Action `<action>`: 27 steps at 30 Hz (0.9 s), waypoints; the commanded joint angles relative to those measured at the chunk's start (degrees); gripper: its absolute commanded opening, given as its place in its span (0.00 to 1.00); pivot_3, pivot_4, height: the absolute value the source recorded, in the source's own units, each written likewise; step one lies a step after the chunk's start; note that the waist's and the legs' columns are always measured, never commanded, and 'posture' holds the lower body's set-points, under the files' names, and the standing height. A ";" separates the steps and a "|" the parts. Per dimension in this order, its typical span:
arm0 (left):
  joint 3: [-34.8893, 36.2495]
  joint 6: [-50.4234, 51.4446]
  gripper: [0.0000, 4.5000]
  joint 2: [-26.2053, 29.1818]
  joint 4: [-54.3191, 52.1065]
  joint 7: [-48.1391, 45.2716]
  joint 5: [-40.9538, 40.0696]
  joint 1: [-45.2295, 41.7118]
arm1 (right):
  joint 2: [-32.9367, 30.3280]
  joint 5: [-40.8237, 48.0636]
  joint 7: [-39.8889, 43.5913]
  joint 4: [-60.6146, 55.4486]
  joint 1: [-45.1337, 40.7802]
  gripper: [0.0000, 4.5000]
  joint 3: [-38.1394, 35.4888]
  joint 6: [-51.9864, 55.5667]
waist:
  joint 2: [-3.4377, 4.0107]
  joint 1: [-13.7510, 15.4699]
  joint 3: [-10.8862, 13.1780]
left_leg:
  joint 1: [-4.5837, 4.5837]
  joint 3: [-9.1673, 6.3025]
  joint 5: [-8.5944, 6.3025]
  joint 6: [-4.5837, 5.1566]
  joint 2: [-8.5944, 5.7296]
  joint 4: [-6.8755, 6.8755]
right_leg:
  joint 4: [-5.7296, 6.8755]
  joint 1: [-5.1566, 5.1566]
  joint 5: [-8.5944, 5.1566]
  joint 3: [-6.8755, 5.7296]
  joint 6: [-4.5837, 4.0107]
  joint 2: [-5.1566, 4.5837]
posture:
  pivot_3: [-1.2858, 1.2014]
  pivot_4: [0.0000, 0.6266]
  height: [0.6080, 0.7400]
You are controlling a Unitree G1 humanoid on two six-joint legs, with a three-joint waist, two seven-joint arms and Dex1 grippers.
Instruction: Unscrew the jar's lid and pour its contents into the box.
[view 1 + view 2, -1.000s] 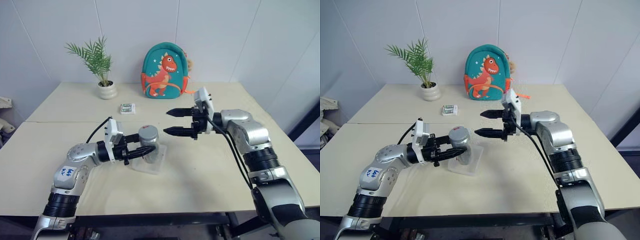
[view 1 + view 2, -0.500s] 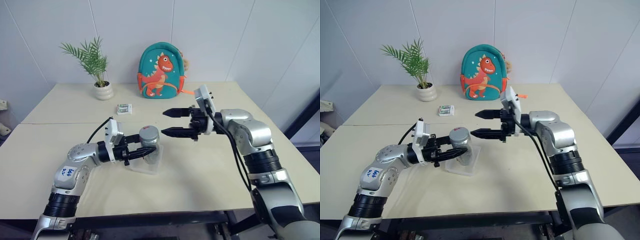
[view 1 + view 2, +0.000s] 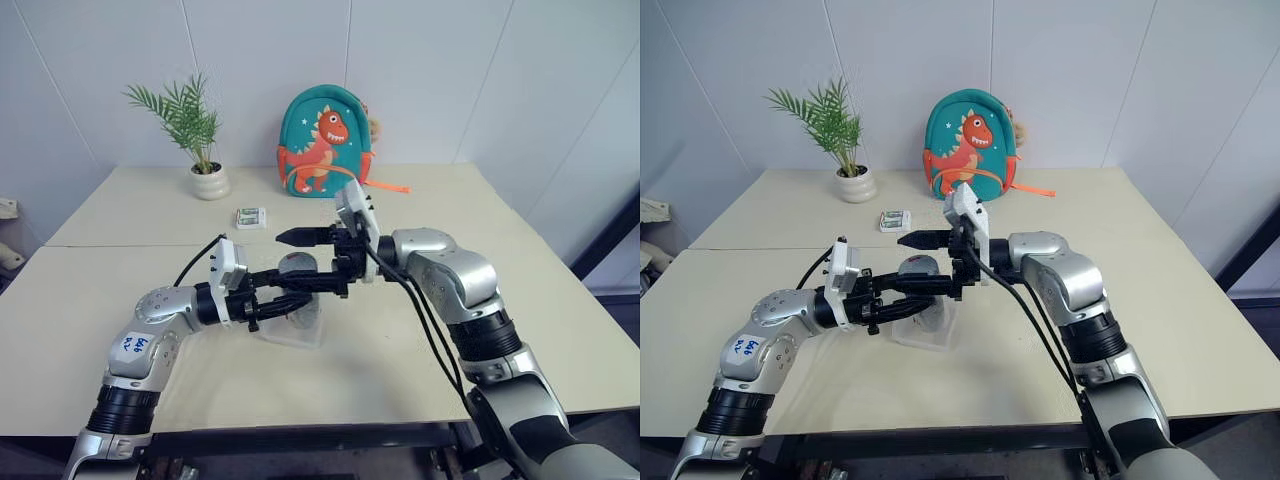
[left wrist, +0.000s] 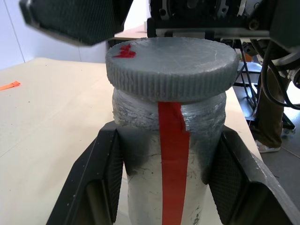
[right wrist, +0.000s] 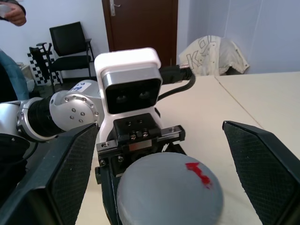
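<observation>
Small, light, stiff jar point(image 4: 164, 187), likely slick-walled, pinched below its lid point(image 4: 171, 63) in shut left claw point(image 3: 290, 297) over the box point(image 3: 300, 330) at mid-counter point(image 3: 400, 340); ribbed lid rim best gripped across its width by wide-open, empty right claw point(image 3: 300, 262) straddling it.

left end effector point(image 3: 292, 291): clamped, level | right end effector point(image 3: 300, 260): wide apart, pointing left

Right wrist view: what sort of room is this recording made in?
Probably an office or lab room used for robot tests: a black chair by a dark wooden door, plain white walls, and a staged table with a dinosaur backpack.
</observation>
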 commanded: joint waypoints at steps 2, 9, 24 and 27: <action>0.19 -0.85 0.49 -0.15 -1.38 -0.18 -0.55 -0.88 | 0.81 -1.62 -0.76 0.73 -2.43 0.99 0.69 -2.15 | 0.00 0.00 0.00 | 0.00 0.00 0.00 0.00 0.00 0.00 | 0.00 0.00 0.00 0.00 0.00 0.00 | 0.52 0.24 1.00; 0.20 -0.76 0.49 -0.34 -1.52 -0.04 -0.61 -0.81 | 1.14 -3.43 -0.83 4.58 -3.61 0.99 0.56 -4.05 | 0.00 -0.02 0.00 | 0.00 0.00 0.00 0.00 0.00 0.00 | -0.01 0.00 0.00 0.00 0.00 0.00 | 0.52 0.24 1.00; 0.41 -0.82 0.49 -0.14 -1.67 0.22 -0.68 -0.69 | -3.14 -2.40 2.16 5.97 -2.70 0.99 -1.53 -4.74 | 0.00 -0.02 0.00 | 0.00 0.00 0.00 0.00 0.00 0.00 | -0.01 0.00 0.00 0.00 0.00 0.00 | 0.52 0.24 1.00; 0.40 -0.85 0.49 -0.15 -1.81 0.28 -0.72 -0.51 | -4.00 -2.08 2.86 5.92 -2.51 0.99 -1.66 -4.68 | 0.00 -0.02 0.00 | 0.00 0.01 0.00 0.00 0.00 0.00 | -0.01 0.00 0.00 0.00 0.00 0.00 | 0.52 0.24 1.00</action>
